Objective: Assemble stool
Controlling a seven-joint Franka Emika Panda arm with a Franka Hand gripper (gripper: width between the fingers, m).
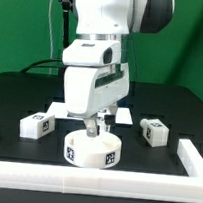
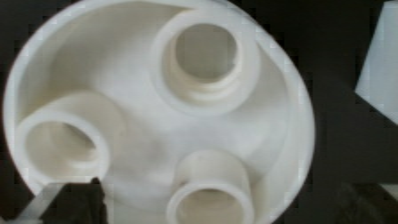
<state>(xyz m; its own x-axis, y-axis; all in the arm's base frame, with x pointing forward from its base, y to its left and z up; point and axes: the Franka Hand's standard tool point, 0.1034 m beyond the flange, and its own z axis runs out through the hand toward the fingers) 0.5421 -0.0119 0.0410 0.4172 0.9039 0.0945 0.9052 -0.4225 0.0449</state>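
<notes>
**Open jaws above the stool seat**

My gripper (image 1: pixel 97 121) hangs wide open and empty just above the round seat (image 1: pixel 92 149), lower centre of the exterior view, sockets facing up. One leg block (image 1: pixel 37 124) lies at the exterior view's left, a second leg block (image 1: pixel 153 133) at its right. Next, I judge: descend, close on the seat's rim.

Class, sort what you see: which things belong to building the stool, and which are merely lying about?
Job: round seat, leg at exterior view's left, leg at exterior view's right, open gripper.
Lying about: marker board, white edge rail.
</notes>
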